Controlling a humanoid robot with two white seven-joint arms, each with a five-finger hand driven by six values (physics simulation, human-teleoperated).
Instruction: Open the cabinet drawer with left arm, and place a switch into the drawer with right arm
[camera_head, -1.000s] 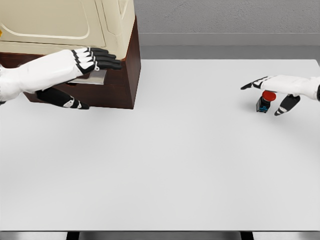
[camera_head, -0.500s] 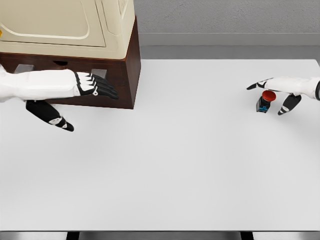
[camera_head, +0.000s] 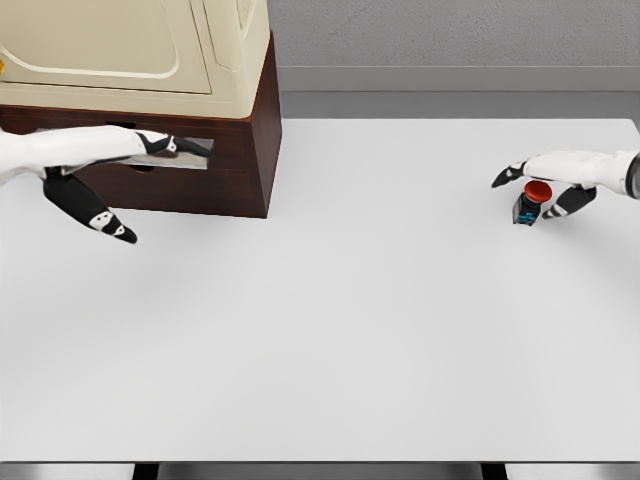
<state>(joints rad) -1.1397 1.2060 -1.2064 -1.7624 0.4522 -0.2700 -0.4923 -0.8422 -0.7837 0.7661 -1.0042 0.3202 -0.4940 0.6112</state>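
Observation:
A dark brown cabinet (camera_head: 235, 170) with a cream appliance (camera_head: 130, 50) on top stands at the table's back left. Its drawer front (camera_head: 190, 190) looks closed and carries a silver handle (camera_head: 185, 158). My left hand (camera_head: 150, 147) reaches in from the left, its black fingers (camera_head: 192, 147) at the handle slot and partly hidden there. The thumb (camera_head: 95, 215) hangs spread well below. At the far right a black switch with a red button (camera_head: 530, 200) stands on the table. My right hand (camera_head: 560, 168) hovers just over it, open, with a finger on either side.
The white table (camera_head: 330, 320) stretches wide between the cabinet and the switch. Its front edge runs along the bottom of the view, and a grey wall (camera_head: 450, 40) rises behind it.
My left hand rose from in front of the drawer and pushed its fingers into the handle slot. My right hand settled lower and closer around the switch.

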